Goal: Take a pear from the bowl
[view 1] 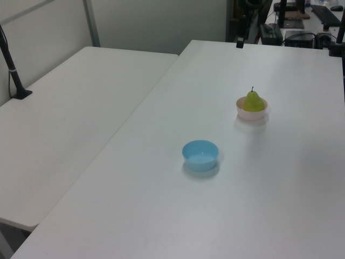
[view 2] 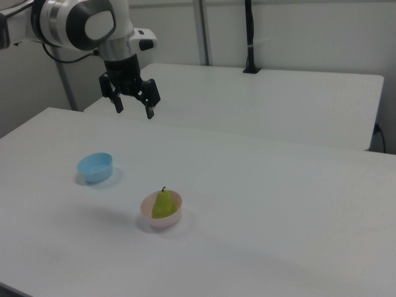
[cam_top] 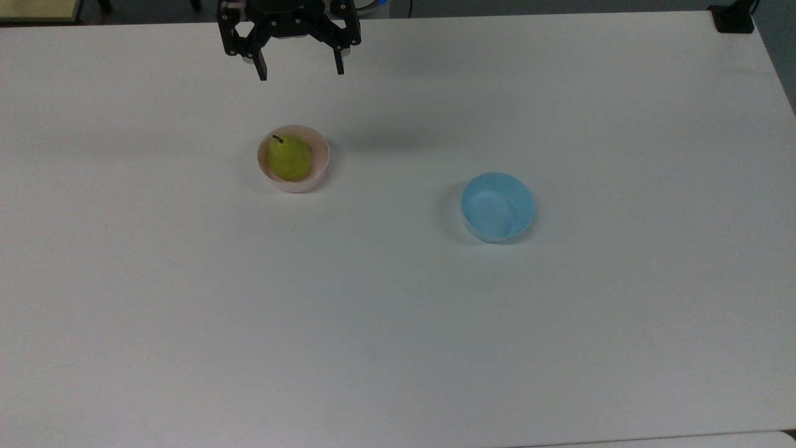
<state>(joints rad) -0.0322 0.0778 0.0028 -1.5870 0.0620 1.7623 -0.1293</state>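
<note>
Gripper (cam_top: 300,70) sits at top edge of the top view, left of centre, black fingers spread wide apart w/ nothing between them; in the right view the gripper (view 2: 132,108) hangs in the upper left of frame, high above the table, below a white-and-grey arm (view 2: 80,23). Below it in the top view, upper-middle left of centre, is the pear (cam_top: 289,157): yellow-green, rounded, slightly mottled skin, short dark stem pointing toward the top view's upper left. It lies inside the bowl (cam_top: 319,163), a small round pale pink one, plain and smooth, and fills most of it. In the right view the pear (view 2: 163,205) stands w/ stem up in the bowl (view 2: 172,218), lower centre-left of frame; in the left view pear (view 1: 253,101) and bowl (view 1: 251,114) sit in the upper right, pear's top rising above the rim. Well apart from it, toward the top view's centre-right, is a light blue bowl (cam_top: 523,218) of similar size, nothing in it. Both rest on a white table (cam_top: 398,323); a second white table (view 2: 278,99) stands alongside it.
</note>
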